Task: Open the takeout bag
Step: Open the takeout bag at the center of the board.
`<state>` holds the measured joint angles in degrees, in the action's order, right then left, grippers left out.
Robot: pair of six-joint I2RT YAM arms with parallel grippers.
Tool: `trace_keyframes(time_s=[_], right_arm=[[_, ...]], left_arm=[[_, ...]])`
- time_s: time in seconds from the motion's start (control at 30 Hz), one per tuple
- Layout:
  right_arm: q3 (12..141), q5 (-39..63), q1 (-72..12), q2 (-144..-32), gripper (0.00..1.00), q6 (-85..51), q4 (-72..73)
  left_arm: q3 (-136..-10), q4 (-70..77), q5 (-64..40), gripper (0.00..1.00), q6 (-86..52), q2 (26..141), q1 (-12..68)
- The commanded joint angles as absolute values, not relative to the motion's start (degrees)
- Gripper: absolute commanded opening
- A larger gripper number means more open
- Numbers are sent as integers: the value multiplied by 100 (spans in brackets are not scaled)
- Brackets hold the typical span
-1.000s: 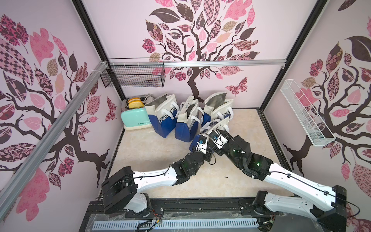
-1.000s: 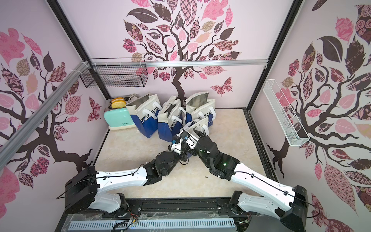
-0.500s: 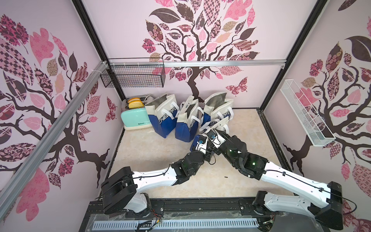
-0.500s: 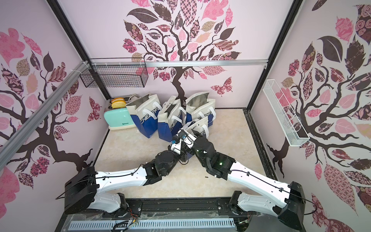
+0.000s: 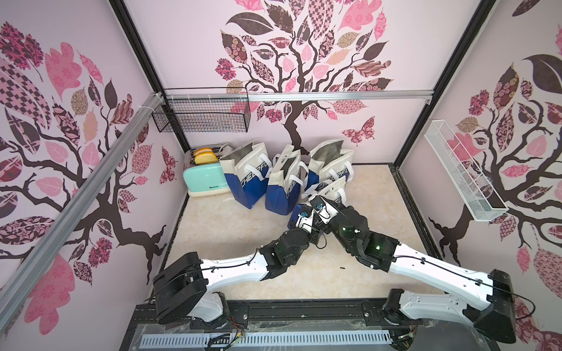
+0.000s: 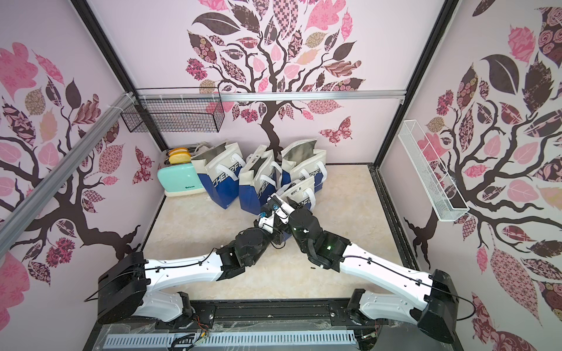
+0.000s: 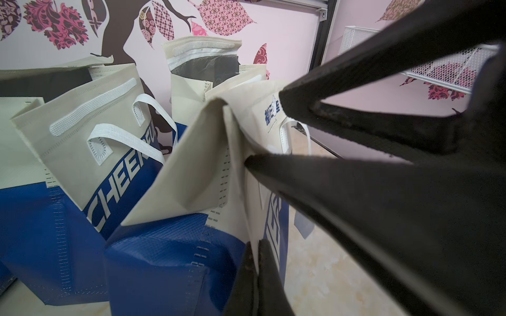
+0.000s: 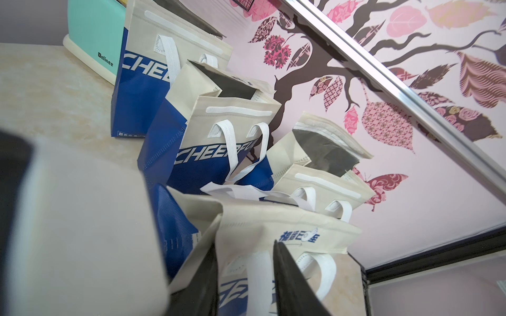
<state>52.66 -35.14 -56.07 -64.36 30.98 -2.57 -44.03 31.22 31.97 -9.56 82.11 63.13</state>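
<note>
Left wrist: left fingers [image 7: 271, 281] pinch takeout bag [image 7: 191, 169]; right fingers [image 7: 369, 197] apart astride it.

both top views, centre: takeout bag [image 5: 330, 188] mostly hidden beneath left hand [image 5: 301, 212] and right hand [image 5: 316, 203] | lower centre: black speck [image 5: 342, 268] on table [image 5: 228, 231] too small to tell | right wrist view: blurred pale shape [image 8: 82, 219] unidentifiable, right hand's fingers [image 8: 290, 281] cut by frame edge | left wrist view: both hands cut by frame edge
</note>
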Motion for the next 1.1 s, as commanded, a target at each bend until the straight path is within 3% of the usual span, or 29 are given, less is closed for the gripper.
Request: trace_keyframes(time_s=[0.0, 0.27, 0.43, 0.6, 0.8, 1.07], right_arm=[[5244, -3691, -5616, -6506, 30, 2973, -28], [5177, -3519, -5616, -6486, 24, 2887, 81], [5194, -3410, -5620, -6634, 0, 2891, 153], [5387, -3746, -5616, -6679, 0, 3114, -90], [6122, -5060, -5620, -6931, 0, 4068, -655], [7185, -5897, -5686, -7426, 0, 4910, -1074]], left_arm=[[-4577, 3313, 3155, 0, -881, 8093, 6336], [-4588, 3313, 3146, 0, -857, 8095, 6337], [-4541, 3262, 3181, 0, -879, 8038, 6330], [-4442, 3042, 3349, 0, -1053, 7918, 6294], [-4416, 2264, 3668, 0, -1668, 7709, 6198], [-4497, 1175, 4004, 0, -2608, 7637, 6161]])
